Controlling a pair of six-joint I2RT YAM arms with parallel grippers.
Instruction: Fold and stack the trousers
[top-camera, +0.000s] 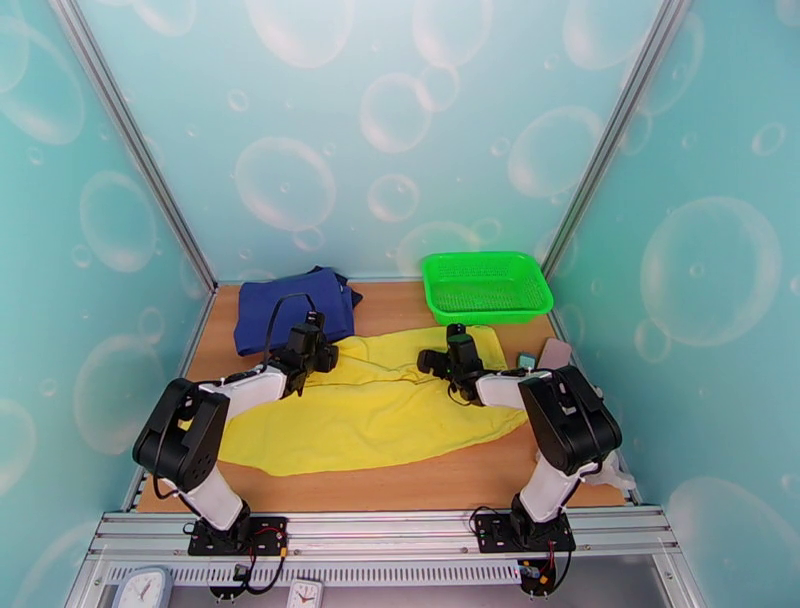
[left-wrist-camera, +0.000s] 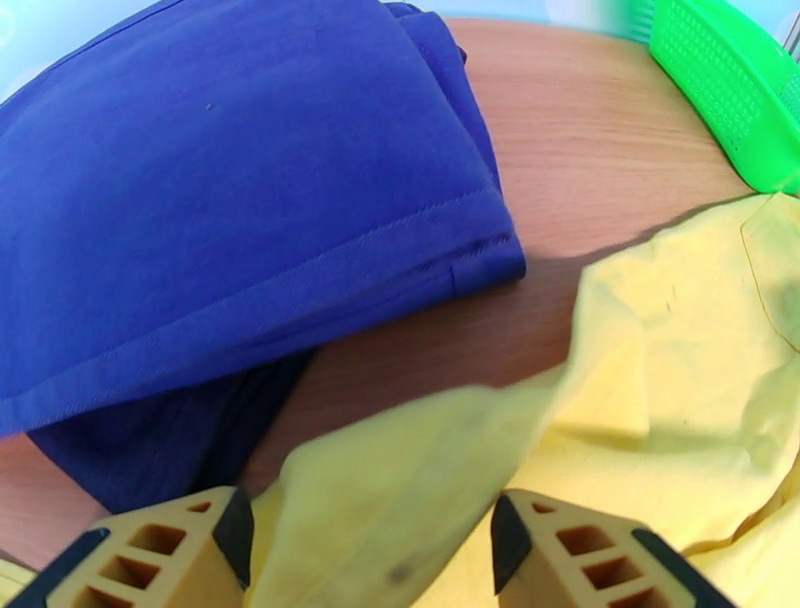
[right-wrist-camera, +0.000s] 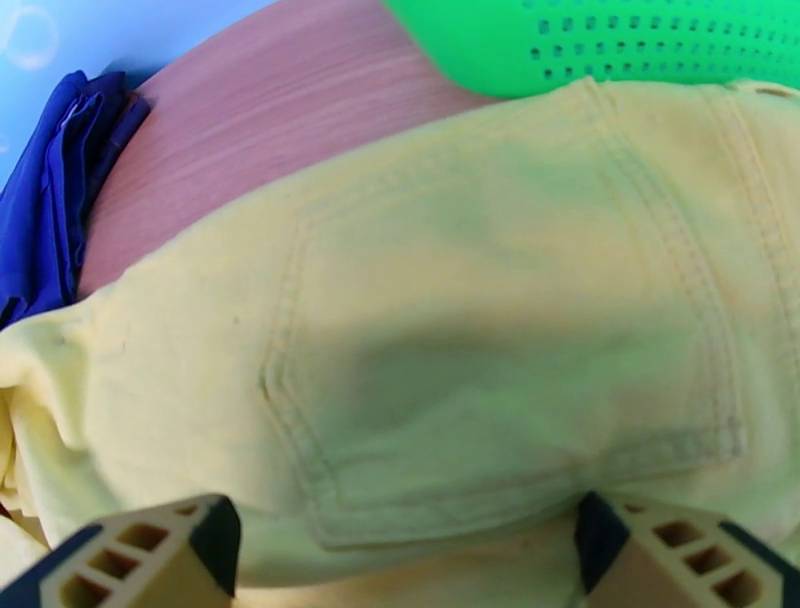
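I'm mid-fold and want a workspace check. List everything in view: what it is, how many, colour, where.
trousers: one pair, bright yellow, spread across the middle of the table
navy garments: folded pile, number unclear, dark blue, far-left corner
basket: one, green, perforated, far right, just beyond the trousers
small items: two, one pinkish and one teal, right edge by the right arm; too small to identify
clocks: two, pale, below the near rail
table: one, wood-coloured
left gripper: tan fingers, open, yellow cloth between them, beside the navy garments
right gripper: tan fingers, open, over the trousers' back pocket
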